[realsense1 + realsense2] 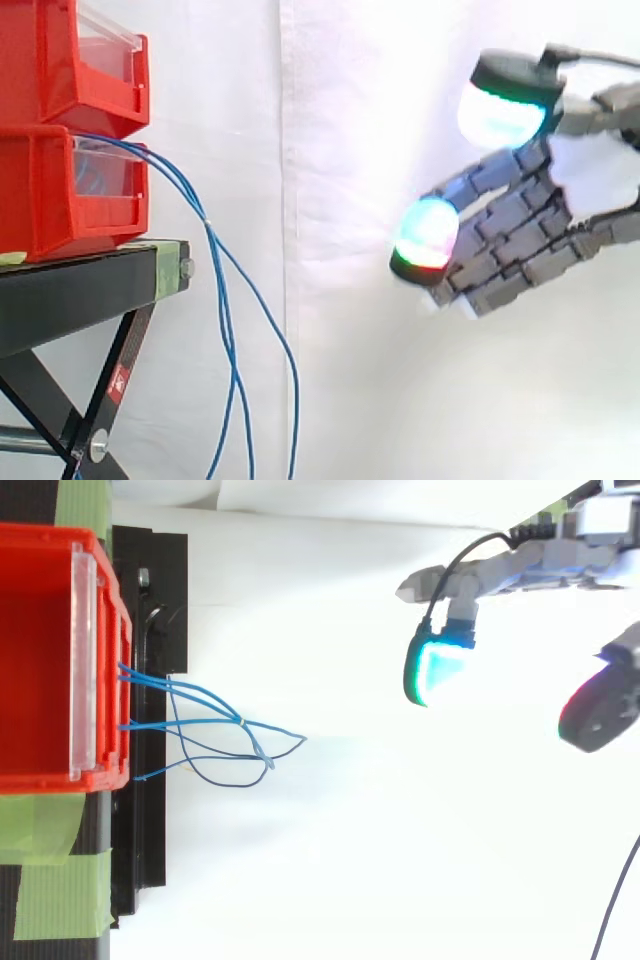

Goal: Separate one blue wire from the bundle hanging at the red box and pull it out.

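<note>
Several thin blue wires (207, 222) come out of the front of the lower red bin (40, 200) and hang as a loose bundle past the stand's edge toward the floor. From above, the wires (240, 723) fan out from the red bin (35, 660) and meet at a small tie. My hand (520, 220) hovers well to the right of the bundle, at about the height of the bin, apart from the wires. It is open, with relaxed, spread fingers and nothing in it. Its fingertips (425, 235) glow cyan, green and red. In the top view the hand (540, 565) is at the upper right.
A second red bin (50, 60) is stacked on the lower one. Both rest on a black stand (80, 280) with crossed legs. Green tape (50, 880) marks the stand's top. A white curtain hangs behind, with open space between the wires and my hand.
</note>
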Robot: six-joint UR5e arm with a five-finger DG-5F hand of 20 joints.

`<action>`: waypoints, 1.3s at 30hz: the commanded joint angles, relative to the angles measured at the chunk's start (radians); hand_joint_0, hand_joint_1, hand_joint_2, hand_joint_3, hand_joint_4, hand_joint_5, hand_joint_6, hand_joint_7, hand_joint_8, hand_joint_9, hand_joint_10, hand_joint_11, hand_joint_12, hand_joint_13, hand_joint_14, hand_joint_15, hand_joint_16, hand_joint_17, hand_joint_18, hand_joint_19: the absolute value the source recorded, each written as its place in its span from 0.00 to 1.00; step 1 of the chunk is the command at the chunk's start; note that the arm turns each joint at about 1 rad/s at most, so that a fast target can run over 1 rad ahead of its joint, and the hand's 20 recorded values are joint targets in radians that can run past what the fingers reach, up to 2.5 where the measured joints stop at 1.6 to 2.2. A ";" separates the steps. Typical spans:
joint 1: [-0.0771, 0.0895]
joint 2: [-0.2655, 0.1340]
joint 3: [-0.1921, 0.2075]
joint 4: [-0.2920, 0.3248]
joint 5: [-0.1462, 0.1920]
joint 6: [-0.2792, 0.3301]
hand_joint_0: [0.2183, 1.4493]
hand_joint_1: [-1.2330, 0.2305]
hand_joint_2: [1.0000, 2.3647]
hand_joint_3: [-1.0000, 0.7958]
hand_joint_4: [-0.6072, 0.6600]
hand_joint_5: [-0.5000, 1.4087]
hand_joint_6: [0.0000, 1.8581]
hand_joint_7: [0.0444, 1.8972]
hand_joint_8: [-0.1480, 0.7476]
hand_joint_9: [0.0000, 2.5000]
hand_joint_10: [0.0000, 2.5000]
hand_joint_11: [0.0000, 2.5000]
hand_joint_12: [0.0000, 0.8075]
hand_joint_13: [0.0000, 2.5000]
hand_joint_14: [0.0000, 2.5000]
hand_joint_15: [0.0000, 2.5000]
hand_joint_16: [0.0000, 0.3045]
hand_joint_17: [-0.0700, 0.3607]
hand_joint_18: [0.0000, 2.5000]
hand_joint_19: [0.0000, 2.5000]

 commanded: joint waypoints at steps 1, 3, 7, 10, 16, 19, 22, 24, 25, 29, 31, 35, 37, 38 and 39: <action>0.004 -0.053 0.000 0.021 0.024 -0.050 0.21 0.39 0.00 0.28 0.73 0.16 0.27 0.57 0.47 0.01 0.00 0.00 0.46 0.00 0.00 0.06 0.22 0.51 0.00 0.02; 0.004 -0.074 0.000 0.037 0.024 -0.061 0.22 0.38 0.00 0.28 0.72 0.16 0.27 0.57 0.48 0.02 0.00 0.00 0.46 0.00 0.00 0.06 0.22 0.51 0.00 0.02; 0.004 -0.091 0.000 0.075 0.029 -0.070 0.22 0.38 0.00 0.28 0.73 0.16 0.27 0.56 0.48 0.02 0.00 0.00 0.46 0.00 0.00 0.07 0.22 0.51 0.00 0.03; 0.004 -0.091 0.000 0.122 0.058 -0.081 0.22 0.39 0.00 0.28 0.73 0.16 0.27 0.55 0.49 0.03 0.00 0.01 0.47 0.00 0.00 0.07 0.22 0.51 0.00 0.03; 0.005 -0.093 0.000 0.181 0.196 -0.127 0.21 0.41 0.00 0.28 0.73 0.16 0.27 0.53 0.49 0.04 0.00 0.01 0.47 0.00 0.00 0.07 0.22 0.51 0.00 0.03; 0.009 -0.093 0.000 0.228 0.276 -0.153 0.21 0.41 0.00 0.28 0.74 0.16 0.27 0.53 0.50 0.04 0.00 0.01 0.47 0.01 0.00 0.07 0.22 0.51 0.00 0.03; 0.015 -0.093 0.000 0.291 0.348 -0.181 0.21 0.42 0.00 0.28 0.74 0.16 0.27 0.53 0.50 0.04 0.00 0.01 0.48 0.01 0.00 0.07 0.22 0.51 0.00 0.03; 0.024 -0.094 0.000 0.325 0.383 -0.214 0.20 0.43 0.00 0.28 0.74 0.16 0.27 0.53 0.50 0.04 0.00 0.01 0.48 0.01 0.00 0.07 0.22 0.52 0.00 0.04; 0.027 -0.104 0.000 0.336 0.392 -0.230 0.20 0.43 0.00 0.28 0.74 0.16 0.27 0.52 0.50 0.04 0.00 0.01 0.48 0.01 0.00 0.07 0.22 0.52 0.00 0.04; 0.039 -0.130 0.000 0.369 0.400 -0.243 0.20 0.43 0.00 0.28 0.75 0.16 0.27 0.52 0.50 0.05 0.00 0.01 0.48 0.02 0.00 0.07 0.22 0.52 0.00 0.04; 0.044 -0.142 0.000 0.391 0.400 -0.243 0.20 0.44 0.00 0.28 0.75 0.16 0.27 0.52 0.51 0.05 0.00 0.02 0.48 0.02 0.00 0.08 0.22 0.52 0.00 0.04; 0.056 -0.150 0.000 0.437 0.401 -0.248 0.20 0.44 0.00 0.28 0.75 0.16 0.27 0.52 0.51 0.06 0.00 0.02 0.48 0.03 0.00 0.08 0.22 0.52 0.00 0.04; 0.064 -0.148 0.000 0.451 0.403 -0.256 0.20 0.44 0.00 0.28 0.75 0.16 0.27 0.52 0.51 0.06 0.00 0.02 0.49 0.03 0.00 0.08 0.22 0.52 0.00 0.05; 0.067 -0.150 0.000 0.454 0.403 -0.259 0.20 0.44 0.00 0.28 0.75 0.17 0.27 0.52 0.51 0.06 0.00 0.03 0.49 0.03 0.00 0.08 0.22 0.52 0.00 0.05; 0.071 -0.150 0.002 0.461 0.404 -0.265 0.20 0.44 0.00 0.28 0.75 0.17 0.27 0.52 0.51 0.06 0.00 0.03 0.49 0.03 0.00 0.08 0.22 0.52 0.00 0.05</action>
